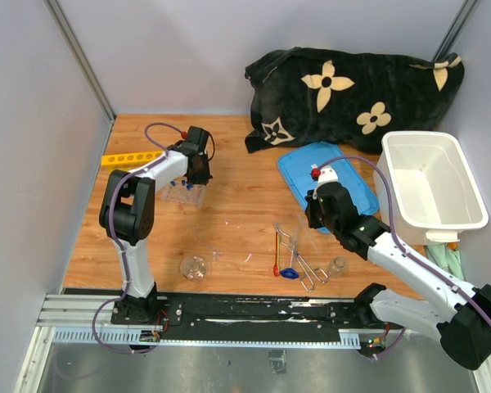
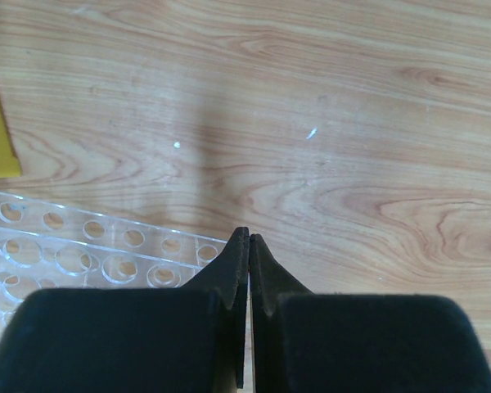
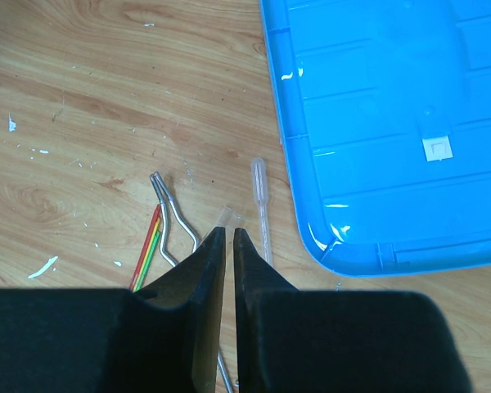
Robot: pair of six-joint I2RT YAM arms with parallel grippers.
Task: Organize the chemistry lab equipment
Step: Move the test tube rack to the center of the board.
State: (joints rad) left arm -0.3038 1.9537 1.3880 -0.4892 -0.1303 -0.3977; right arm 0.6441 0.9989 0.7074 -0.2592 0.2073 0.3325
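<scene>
Tongs (image 3: 173,214) just beside closed right claw (image 3: 229,234), left claw (image 2: 248,238) closed by clear rack (image 2: 90,255)

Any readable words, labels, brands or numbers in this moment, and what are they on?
No text can be read in any view.
The blue lid carries a small white square sticker, with no legible print on it.
The black cloth shows only cream flower shapes, no letters.

A black cloth (image 1: 352,90) with cream flowers lies bunched at the far edge of the wooden table (image 1: 237,221). Just before it a blue lid (image 1: 299,168) lies flat, beside an open white tub (image 1: 417,139).
</scene>
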